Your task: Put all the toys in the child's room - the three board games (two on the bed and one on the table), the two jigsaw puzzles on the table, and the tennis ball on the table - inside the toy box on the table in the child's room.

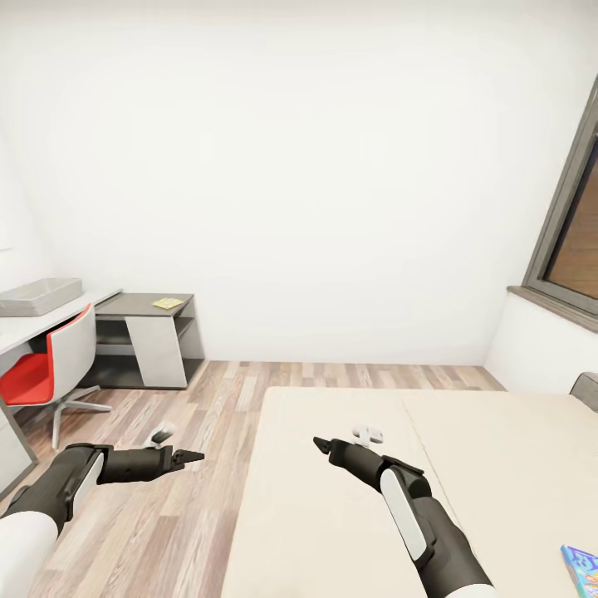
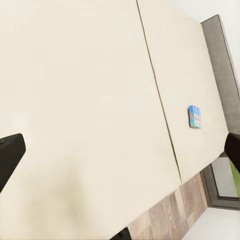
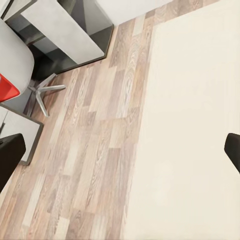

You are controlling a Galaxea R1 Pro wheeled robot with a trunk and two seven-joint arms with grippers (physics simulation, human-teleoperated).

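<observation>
- Head view looks down a narrow white-walled room with a wood-plank floor [image 1: 166,498]; a dark-framed window [image 1: 573,232] sits at the right edge.
- A long white counter [image 1: 33,328] runs along the left wall, joined to a lower dark grey unit [image 1: 145,336] with a pale slanted panel.
- The toy box [image 1: 40,296], a light grey shallow bin with a thick rim, stands on the counter's far end. Its inside cannot be seen from this angle.
- A small flat yellow piece [image 1: 168,303] lies on top of the dark grey unit; its pattern is too small to read.
- A red and white swivel chair [image 1: 50,370] stands beside the counter.
- The bed [image 1: 349,515], with a beige two-part mattress, takes up the lower right.
- A blue board game [image 1: 583,571] lies flat on the mattress at the bottom right corner, near the grey headboard in the left wrist view.
- The left pincer [image 1: 189,457] hangs over the floor, released, grasping nothing.
- The right pincer [image 1: 320,443] hangs over the mattress, also released and empty.
</observation>
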